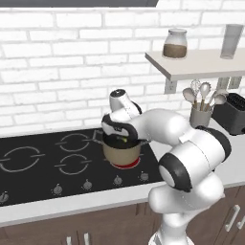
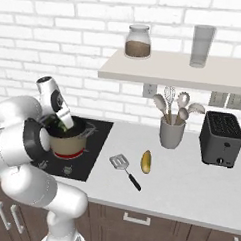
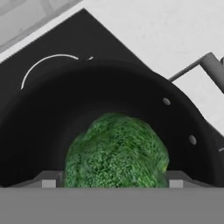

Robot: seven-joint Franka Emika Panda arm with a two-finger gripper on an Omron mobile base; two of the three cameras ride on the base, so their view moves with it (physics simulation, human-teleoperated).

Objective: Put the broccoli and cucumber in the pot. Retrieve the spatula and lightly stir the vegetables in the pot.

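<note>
1. My gripper (image 1: 123, 139) hangs over the mouth of the pot (image 1: 121, 154), my arm bent down onto it from the front of the stove.
2. In my hand view the broccoli (image 3: 117, 151) sits inside the pot's dark hollow, right between my finger tips (image 3: 49, 181). The tips stand wide, one on each side of the green head. I cannot tell whether they press on it or merely flank it.
3. The pot rests on the front burner at the counter-side edge of the black cooktop (image 1: 43, 167), over a red glowing ring. In the right base view its grey side handle (image 2: 88, 130) points toward the counter.
4. The cucumber (image 2: 146, 161) lies on the light counter (image 2: 189, 186), well apart from the pot, off the cooktop on the toaster side. It is yellow-green and lies with one end toward the wall.
5. The spatula (image 2: 124, 169) lies on the counter between the pot and the cucumber, just beside the cucumber. Its slotted blade is toward the wall and its dark handle runs toward the counter's front edge.
6. Farther from the pot than the cucumber, near the wall, stands a grey utensil cup (image 2: 172, 132) with spoons and a whisk.
7. The dark toaster (image 2: 221, 139) sits beyond that cup.
8. Above the counter a shelf (image 2: 175, 73) carries a jar (image 2: 138, 41) with brown contents and a glass tumbler (image 2: 202, 45).
</note>
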